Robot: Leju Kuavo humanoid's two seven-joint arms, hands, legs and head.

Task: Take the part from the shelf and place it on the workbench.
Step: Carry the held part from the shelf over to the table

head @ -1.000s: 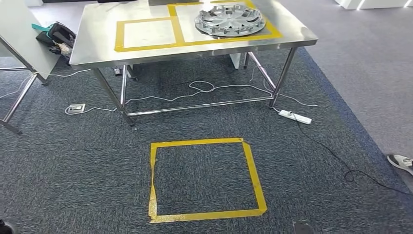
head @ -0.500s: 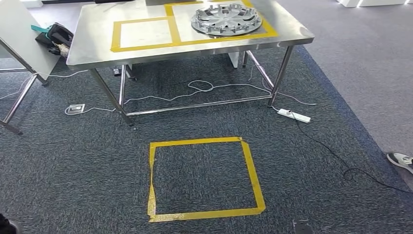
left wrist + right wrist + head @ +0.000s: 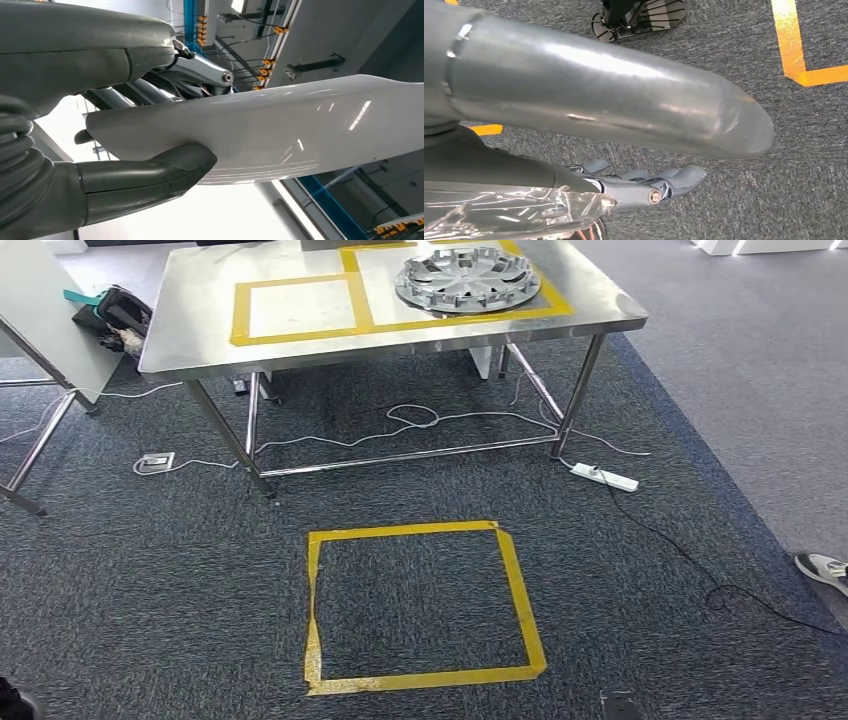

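Left hand [image 3: 100, 165]: thumb and fingers [image 3: 200, 75] clamped on white glossy part [image 3: 280, 130], off shelf, carried. Right hand [image 3: 644, 185]: fingers loosely extended, apparently holding nothing; view poor. Worktop [image 3: 200, 330] well ahead, beyond yellow floor square [image 3: 420, 605]. Placement left; wheel cover [image 3: 467, 280] occupies one taped square.

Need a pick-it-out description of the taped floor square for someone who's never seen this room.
Start at the steel workbench at the top of the head view, then drop to the dark carpet in front of it. The floor square is an outline of yellow tape with bare carpet inside. Unlike the two taped frames on the bench, it lies on the floor, nearer than the white power strip.
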